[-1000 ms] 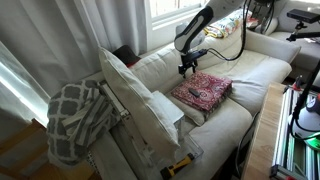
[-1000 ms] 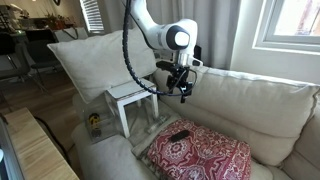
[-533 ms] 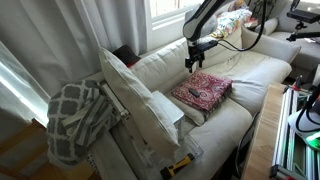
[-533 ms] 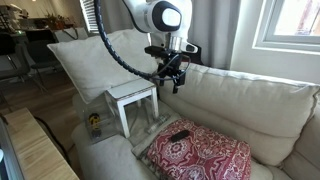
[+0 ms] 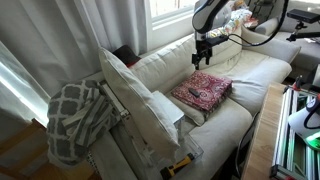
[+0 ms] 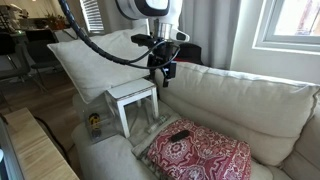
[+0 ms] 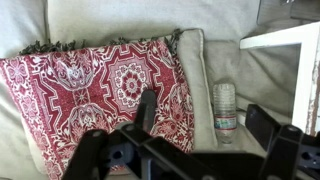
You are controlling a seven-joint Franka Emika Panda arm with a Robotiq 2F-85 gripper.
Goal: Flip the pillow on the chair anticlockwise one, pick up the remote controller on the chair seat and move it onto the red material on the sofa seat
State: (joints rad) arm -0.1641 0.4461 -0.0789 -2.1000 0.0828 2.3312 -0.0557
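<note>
The dark remote controller (image 5: 196, 93) lies on the red patterned material (image 5: 205, 88) on the cream sofa seat (image 5: 245, 75). It shows the same way in both exterior views (image 6: 180, 136) and in the wrist view (image 7: 146, 108), on the cloth (image 6: 205, 155) (image 7: 95, 90). My gripper (image 5: 202, 58) (image 6: 160, 75) hangs open and empty well above the cloth, in front of the sofa back. Its fingers frame the bottom of the wrist view (image 7: 180, 150). The big cream-white pillow (image 5: 135, 100) (image 6: 95, 60) stands on edge at the sofa's end.
A small white stand (image 6: 133, 98) (image 7: 290, 45) stands beside the red cloth. A plastic water bottle (image 7: 225, 107) lies on the seat between them. A grey-white lattice blanket (image 5: 75, 118) hangs past the pillow. A wooden table edge (image 5: 262, 140) runs along the sofa front.
My gripper has risen away from the red cloth and moved toward the sofa front, staying open. The remote has stayed on the cloth.
</note>
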